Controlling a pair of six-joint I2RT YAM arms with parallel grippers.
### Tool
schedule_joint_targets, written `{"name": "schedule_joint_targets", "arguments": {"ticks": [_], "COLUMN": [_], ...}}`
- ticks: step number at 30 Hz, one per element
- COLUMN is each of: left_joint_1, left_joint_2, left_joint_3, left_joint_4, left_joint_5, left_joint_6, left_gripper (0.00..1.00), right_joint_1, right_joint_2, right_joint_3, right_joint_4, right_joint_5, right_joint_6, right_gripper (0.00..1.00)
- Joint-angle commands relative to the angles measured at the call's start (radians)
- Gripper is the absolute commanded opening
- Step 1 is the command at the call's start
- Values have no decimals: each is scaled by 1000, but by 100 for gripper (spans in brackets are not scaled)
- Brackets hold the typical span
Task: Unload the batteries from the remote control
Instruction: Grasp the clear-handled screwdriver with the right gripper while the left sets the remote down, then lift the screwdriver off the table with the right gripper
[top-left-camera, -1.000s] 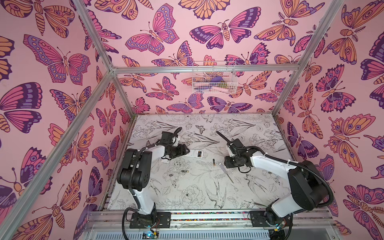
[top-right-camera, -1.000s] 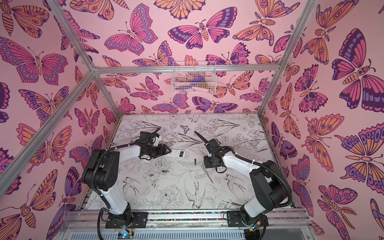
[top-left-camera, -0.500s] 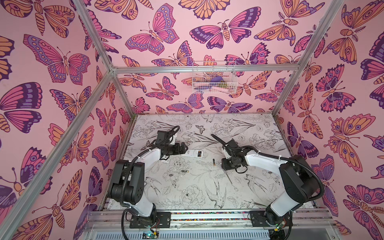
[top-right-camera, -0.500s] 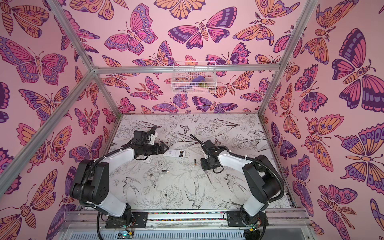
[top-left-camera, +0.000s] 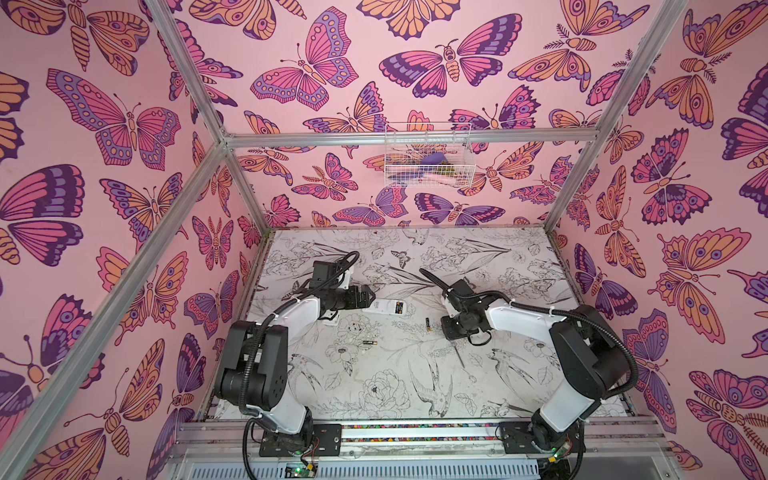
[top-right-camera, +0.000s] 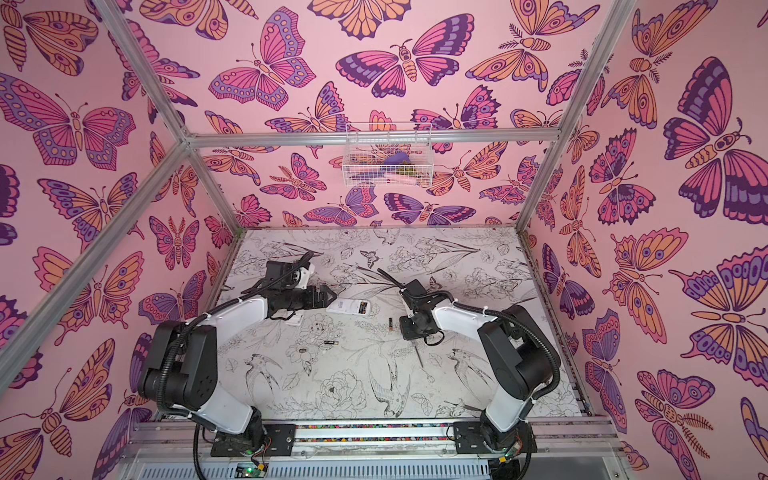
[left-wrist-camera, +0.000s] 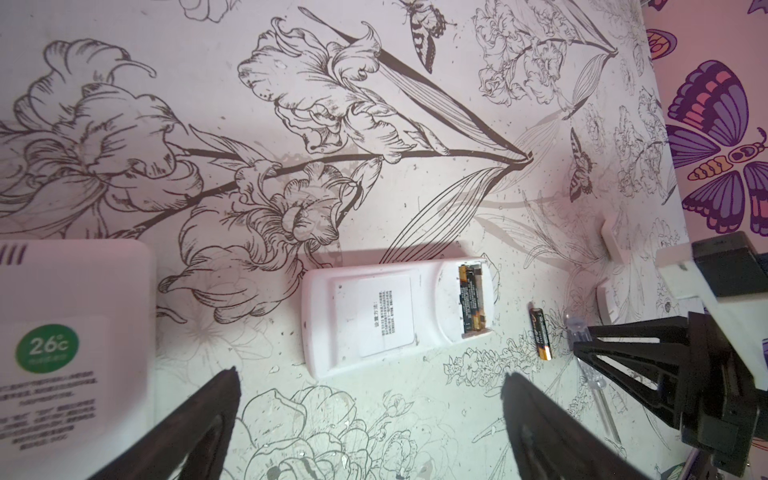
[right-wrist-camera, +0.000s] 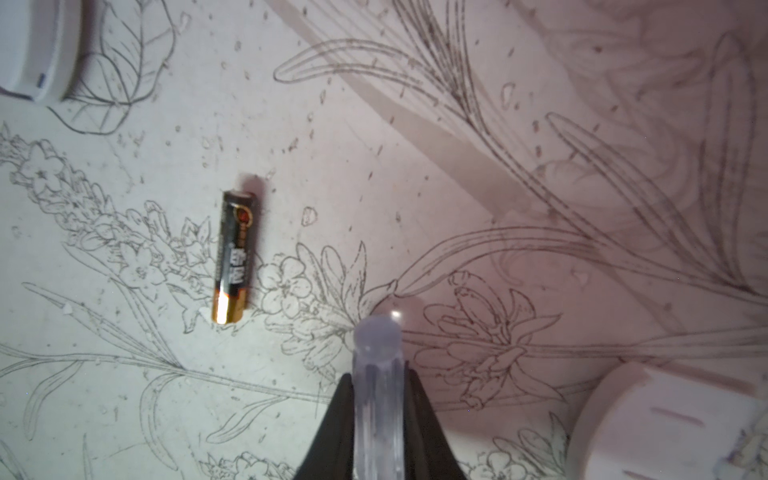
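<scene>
Both top views: the left gripper gapes wide and empty beside the white remote control, with two loose batteries nearby. Left wrist view: at least one battery sits in the open compartment. Right wrist view: the right gripper pinches a clear-handled screwdriver. Prying while the remote is unheld could skid it or flick a cell away.

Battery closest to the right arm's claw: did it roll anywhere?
No. The battery stays on the same printed sprig of the table, just right of the remote.
</scene>
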Motion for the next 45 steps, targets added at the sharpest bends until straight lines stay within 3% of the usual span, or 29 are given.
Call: {"name": "schedule_joint_targets", "arguments": {"ticks": [1, 10, 16, 24, 30, 37, 41, 45], "left_joint_1": [12, 19, 29, 30, 7, -58, -122, -206], "left_joint_2": [-24, -30, -52, -73, -80, -59, -54, -29], "left_joint_3": [2, 8, 4, 29, 104, 288, 349, 428], "left_joint_4": [-23, -25, -16, -21, -75, -256, -311, -422], "left_joint_5": [16, 27, 74, 134, 234, 219, 256, 203], "left_joint_6": [22, 15, 7, 12, 52, 253, 500, 723], "left_gripper": [100, 100, 98, 93, 87, 85, 84, 84], "right_joint_1": [8, 6, -12, -61, -87, -100, -102, -102], "right_joint_2": [36, -21, -73, -150, -169, -168, -164, -135], "right_joint_3": [17, 42, 64, 40, 1, -14, -48, -77], "right_joint_4": [-60, -46, -11, 116, 242, 340, 428, 569], "right_joint_5": [6, 19, 40, 76, 78, 74, 70, -7], "right_joint_6": [-11, 32, 138, 413, 745, 1048, 1241, 1461], "right_gripper": [14, 12, 11, 7, 3, 0, 0, 0]}}
